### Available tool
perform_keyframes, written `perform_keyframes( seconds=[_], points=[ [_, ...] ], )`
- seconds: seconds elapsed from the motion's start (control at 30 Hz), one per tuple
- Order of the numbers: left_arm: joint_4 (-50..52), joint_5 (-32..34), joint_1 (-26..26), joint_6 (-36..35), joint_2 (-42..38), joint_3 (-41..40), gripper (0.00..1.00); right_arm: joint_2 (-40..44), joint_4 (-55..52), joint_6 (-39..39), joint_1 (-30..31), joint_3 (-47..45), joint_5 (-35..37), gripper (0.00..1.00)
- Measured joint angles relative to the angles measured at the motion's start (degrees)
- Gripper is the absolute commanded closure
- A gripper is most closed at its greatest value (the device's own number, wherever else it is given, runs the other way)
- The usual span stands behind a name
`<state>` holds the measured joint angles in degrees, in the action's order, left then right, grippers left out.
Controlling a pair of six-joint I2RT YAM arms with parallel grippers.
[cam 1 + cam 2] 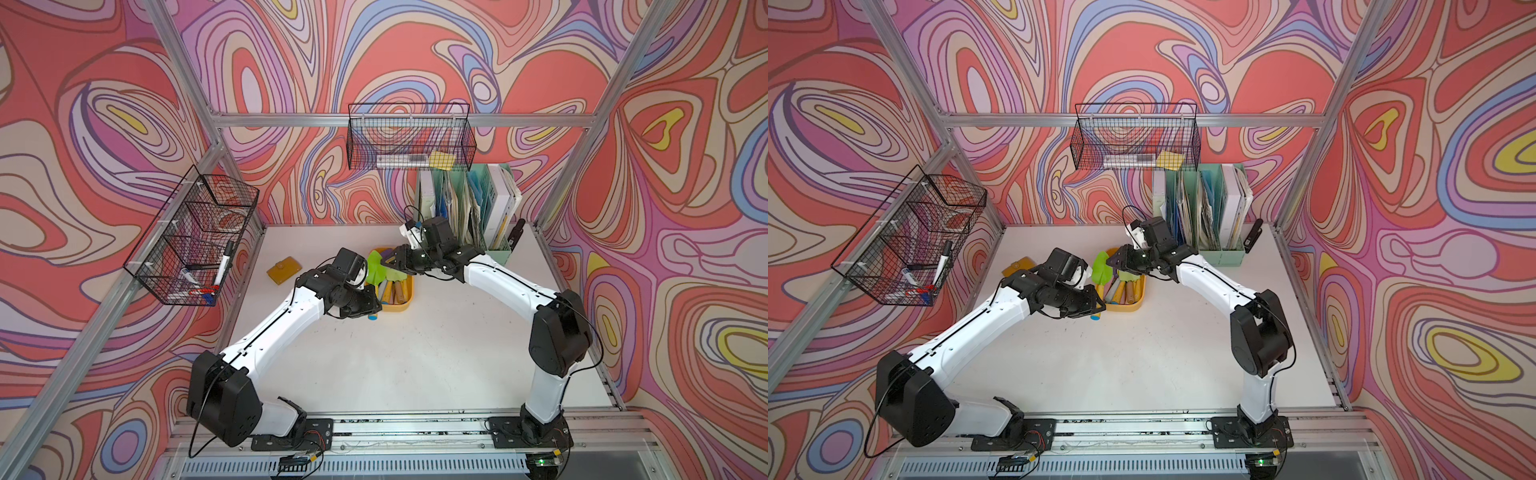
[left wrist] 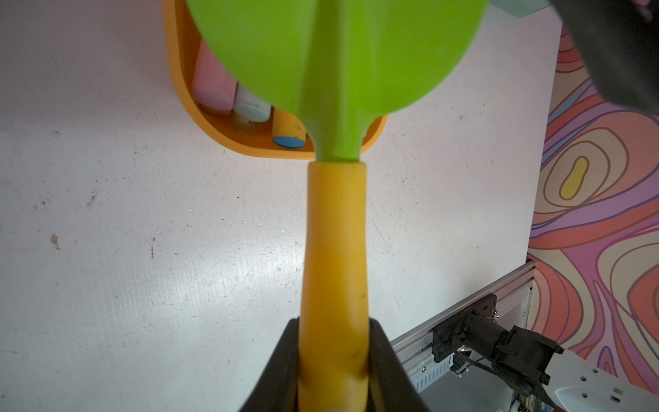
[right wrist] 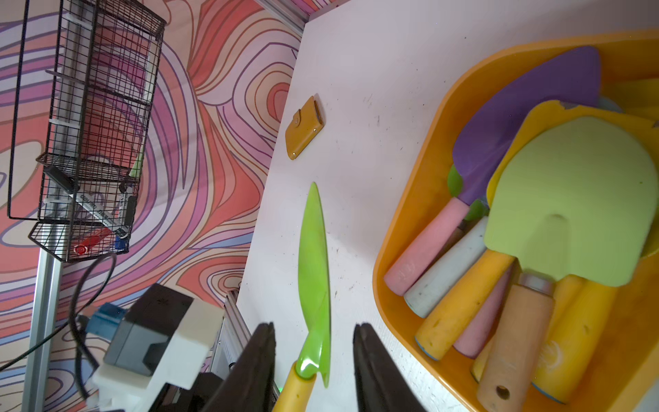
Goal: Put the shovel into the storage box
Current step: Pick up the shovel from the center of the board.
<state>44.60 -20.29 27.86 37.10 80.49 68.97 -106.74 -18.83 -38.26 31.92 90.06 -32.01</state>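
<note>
The left gripper (image 2: 333, 356) was clamped on the yellow handle of the shovel (image 2: 337, 232). Both jaws pressed against the handle's sides, and the green blade reached out ahead of them. From the left wrist, the blade overlapped 1 rounded corner of the storage box (image 2: 178, 82). In a top view the shovel (image 1: 375, 266) ran along the box's left long rim and was not yet lying inside it.

The right gripper (image 3: 313, 331) stood open. Its 2 black fingers sat either side of the blade's neck, with a gap on both sides, gripping nothing.

The box sat toward the back of the white table (image 1: 415, 353) and already held several other toy shovels (image 3: 570, 199). A yellow wallet (image 3: 305, 128) lay on the table well to the box's left.

The 2 arms reached in from opposite sides and met at the box's left edge. The left arm stretched low and diagonally from its base, its wrist bent. The right arm rose upright to a high elbow, its forearm angling forward and to the left.
</note>
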Motion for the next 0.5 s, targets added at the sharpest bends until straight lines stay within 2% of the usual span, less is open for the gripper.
perform_keyframes(
  seconds=[0.2,0.5],
  points=[
    [0.20,-0.15,0.55,-0.28,0.66,1.66,0.99,-0.66,0.00,0.00,0.13,0.00,0.26,0.64],
    [0.22,-0.52,1.66,-0.28,1.07,2.69,0.99,-1.92,-0.15,0.17,0.42,0.04,0.70,0.82]
  ],
)
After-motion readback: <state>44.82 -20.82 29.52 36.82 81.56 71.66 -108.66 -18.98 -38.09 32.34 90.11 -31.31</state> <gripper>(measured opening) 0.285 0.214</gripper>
